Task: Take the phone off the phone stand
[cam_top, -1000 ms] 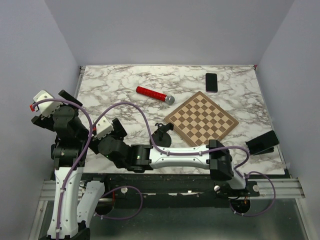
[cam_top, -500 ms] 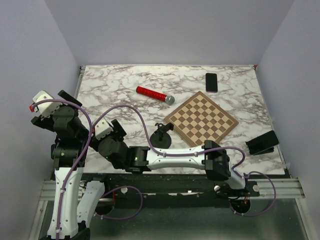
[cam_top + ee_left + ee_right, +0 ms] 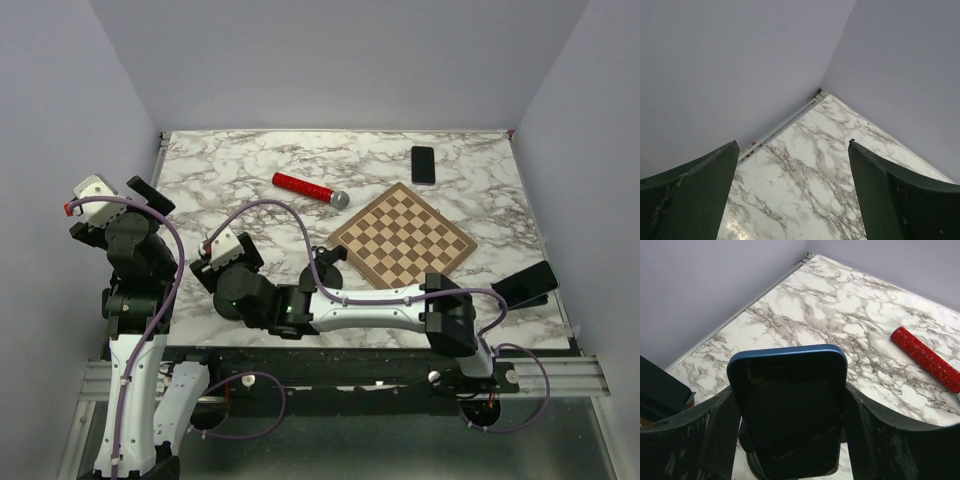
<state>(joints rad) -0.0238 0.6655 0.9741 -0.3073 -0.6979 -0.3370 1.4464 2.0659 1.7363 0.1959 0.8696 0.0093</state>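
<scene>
The right gripper [image 3: 790, 390] reaches across to the left part of the bench [image 3: 840, 315]. It straddles the phone [image 3: 790, 415], which stands upright with its blue rim toward the wrist camera. The phone is seated in the dark phone stand [image 3: 751, 460], only a little of which shows beneath it. The gripper's jaws stand apart, one beside each long edge of the phone. They look very close to the rim, but the pictures do not show whether they are pressing on it. From above, the wrist hides the phone and most of the stand.

The left gripper [image 3: 792, 145] is spread wide with nothing between its fingers. It is raised near the left edge and points at the back corner.

The main risk is that the stand comes along. If the phone sits snugly in its cradle, a lift that is not in line with the slot would likely drag or tip the stand instead of freeing the phone. A second risk is slip. The phone's edges look smooth and rounded, so a light or uneven pinch could let it twist or drop back. The red cylinder [image 3: 925, 357] lies well apart and seems no hindrance.
</scene>
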